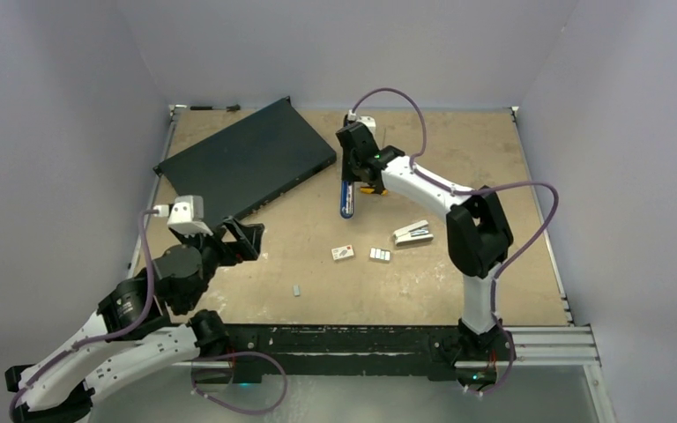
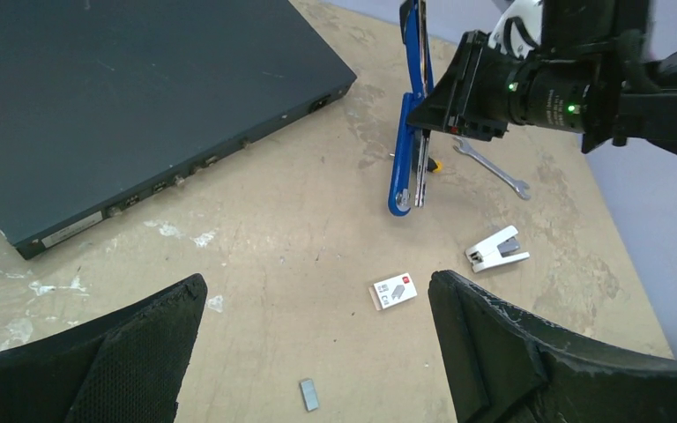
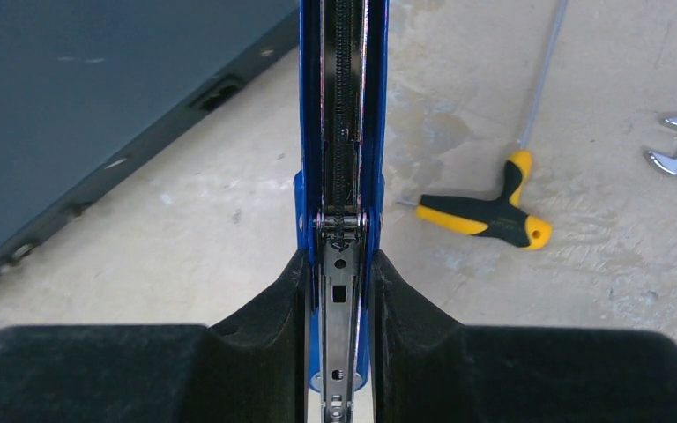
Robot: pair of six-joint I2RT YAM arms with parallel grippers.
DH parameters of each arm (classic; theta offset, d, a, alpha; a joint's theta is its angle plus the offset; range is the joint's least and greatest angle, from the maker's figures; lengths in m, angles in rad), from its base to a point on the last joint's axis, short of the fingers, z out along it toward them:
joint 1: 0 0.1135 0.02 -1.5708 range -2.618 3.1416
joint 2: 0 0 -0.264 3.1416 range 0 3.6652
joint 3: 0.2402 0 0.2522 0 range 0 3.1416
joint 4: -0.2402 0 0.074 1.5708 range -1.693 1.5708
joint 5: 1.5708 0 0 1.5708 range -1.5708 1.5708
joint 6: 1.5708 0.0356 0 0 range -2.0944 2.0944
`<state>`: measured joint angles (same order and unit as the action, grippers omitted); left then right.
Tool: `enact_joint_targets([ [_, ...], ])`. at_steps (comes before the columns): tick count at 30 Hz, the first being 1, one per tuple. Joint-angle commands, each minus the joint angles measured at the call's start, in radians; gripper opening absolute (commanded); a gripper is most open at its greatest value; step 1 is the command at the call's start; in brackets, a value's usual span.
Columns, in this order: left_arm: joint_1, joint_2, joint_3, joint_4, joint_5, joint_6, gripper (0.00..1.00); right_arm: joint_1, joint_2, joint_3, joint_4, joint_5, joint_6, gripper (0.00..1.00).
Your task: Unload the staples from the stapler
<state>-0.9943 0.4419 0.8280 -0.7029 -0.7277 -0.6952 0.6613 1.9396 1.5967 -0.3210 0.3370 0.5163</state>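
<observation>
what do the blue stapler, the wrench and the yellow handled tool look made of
Stapler: glossy blue shell, probably painted metal, with a shiny steel-looking track and spring inside. Wrench: bare silver metal, evenly bright. Tool: yellow and black handle, likely plastic or rubber, on a thin grey metal shaft.

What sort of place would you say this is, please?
Likely a lab robot test cell: plain walls enclose a scuffed table, both arms are bolted to its rail, and a wrench and screwdriver lie on it.
</observation>
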Motion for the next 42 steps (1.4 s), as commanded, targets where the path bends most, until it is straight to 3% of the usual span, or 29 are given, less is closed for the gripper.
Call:
enact_joint_targets([
  [1, 0.003, -0.053, -0.002, -0.025, -0.031, -0.012, 0.95, -0.071, 0.032, 0.095, -0.019, -0.017, 0.041, 0.0],
  [14, 0.004, -0.043, 0.0, -0.023, -0.016, -0.001, 0.95, -0.082, 0.221, 0.287, -0.092, -0.144, -0.035, 0.0],
  [24, 0.003, -0.037, -0.006, -0.017, -0.013, 0.006, 0.95, -0.114, 0.338, 0.345, -0.179, -0.058, -0.034, 0.0],
  [32, 0.004, -0.032, -0.005, -0.016, -0.006, 0.008, 0.95, -0.187, 0.275, 0.257, -0.232, 0.075, -0.074, 0.0],
  [36, 0.004, -0.036, -0.008, -0.012, -0.005, 0.007, 0.95, -0.217, 0.232, 0.179, -0.193, 0.056, -0.106, 0.0],
  [42, 0.004, -0.032, -0.011, -0.01, -0.002, 0.01, 0.95, -0.218, 0.233, 0.191, -0.184, 0.009, -0.153, 0.0],
])
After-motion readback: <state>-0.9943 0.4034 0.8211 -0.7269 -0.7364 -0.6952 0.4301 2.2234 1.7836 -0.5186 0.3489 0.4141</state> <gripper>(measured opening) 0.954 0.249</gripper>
